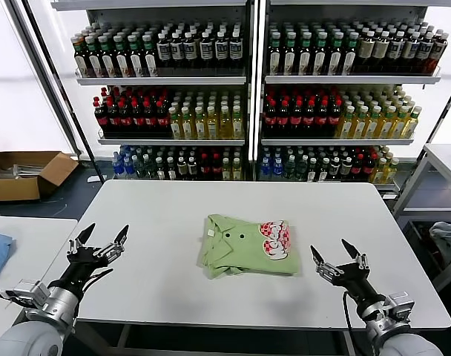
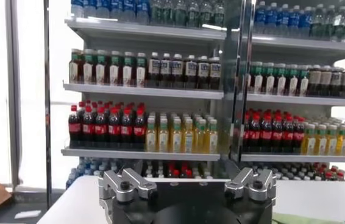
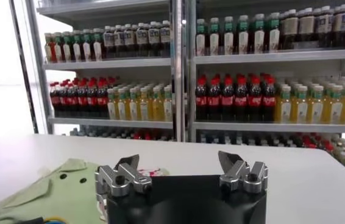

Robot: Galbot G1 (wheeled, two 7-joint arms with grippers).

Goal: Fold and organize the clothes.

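We see the polo shirt [image 1: 246,245] folded mid-counter [image 1: 159,222] — soft, light, likely to slump. Left gripper [image 1: 102,237] and right gripper [image 1: 334,258] flank it, both released; we'd pinch its folded edges.

Head view: high, looking forward and down across the white table [image 1: 173,297] toward the drink shelves [image 1: 248,81]. Wrist views: low near the table's front edge, level, facing those shelves — shared backdrop.

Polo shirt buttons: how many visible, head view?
2. Both small dark buttons sit on the placket of the folded polo shirt just below the collar, one nearer the collar, the other beside it. More may be hidden in the folds.
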